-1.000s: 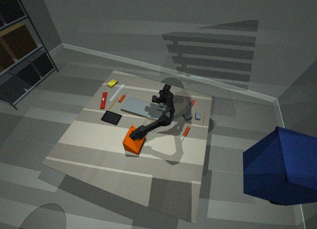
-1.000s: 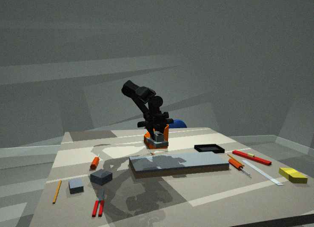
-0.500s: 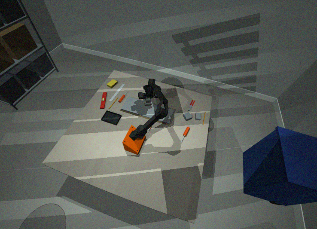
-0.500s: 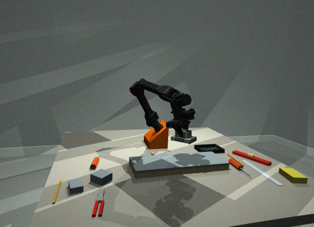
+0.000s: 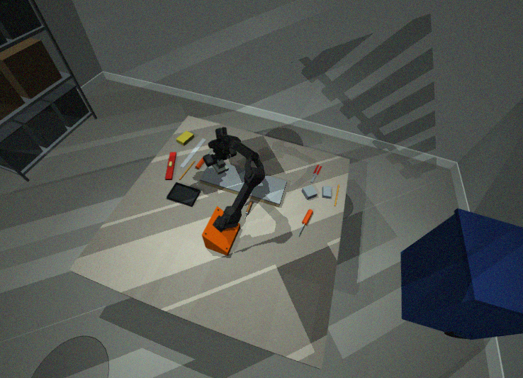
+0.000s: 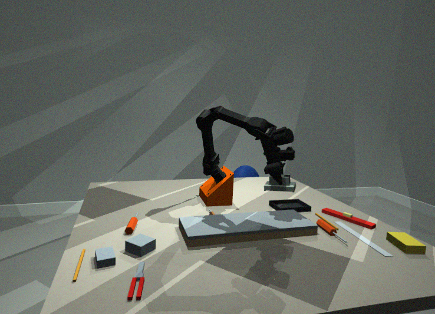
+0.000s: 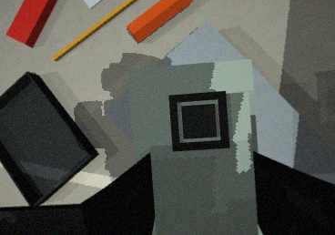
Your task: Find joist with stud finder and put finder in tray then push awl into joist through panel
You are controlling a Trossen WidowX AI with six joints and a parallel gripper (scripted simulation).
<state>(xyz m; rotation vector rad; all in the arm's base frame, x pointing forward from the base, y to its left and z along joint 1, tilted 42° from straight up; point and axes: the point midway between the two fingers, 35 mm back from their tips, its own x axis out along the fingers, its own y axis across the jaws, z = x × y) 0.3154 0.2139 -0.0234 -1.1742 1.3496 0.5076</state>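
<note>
My gripper [image 5: 217, 163] [image 6: 279, 178] [image 7: 195, 156] is shut on the grey-green stud finder [image 5: 220, 169] [image 6: 280, 187] [image 7: 191, 81]. It holds the stud finder in the air near the tray-side end of the panel. The stud finder's square window is dark with a grey outline. The blue-grey floor panel [image 5: 271, 184] [image 6: 246, 226] [image 7: 273, 116] lies flat; the joist is hidden. The black tray [image 5: 183, 194] [image 6: 290, 205] [image 7: 36, 138] appears empty, beside that end of the panel. The awl [image 5: 249, 206] [image 6: 211, 212], brown-handled, lies between the panel and the orange base.
Near the tray lie a red level [image 5: 170, 166] [image 6: 348, 218], a pencil [image 7: 97, 25], an orange-handled tool [image 6: 326, 227] [image 7: 160, 13], a pale ruler [image 6: 363, 238] and a yellow block [image 6: 405, 241]. Across the panel are two grey blocks [image 6: 140, 245], pliers [image 6: 134, 285], another pencil [image 6: 79, 265] and an orange screwdriver [image 5: 307, 217].
</note>
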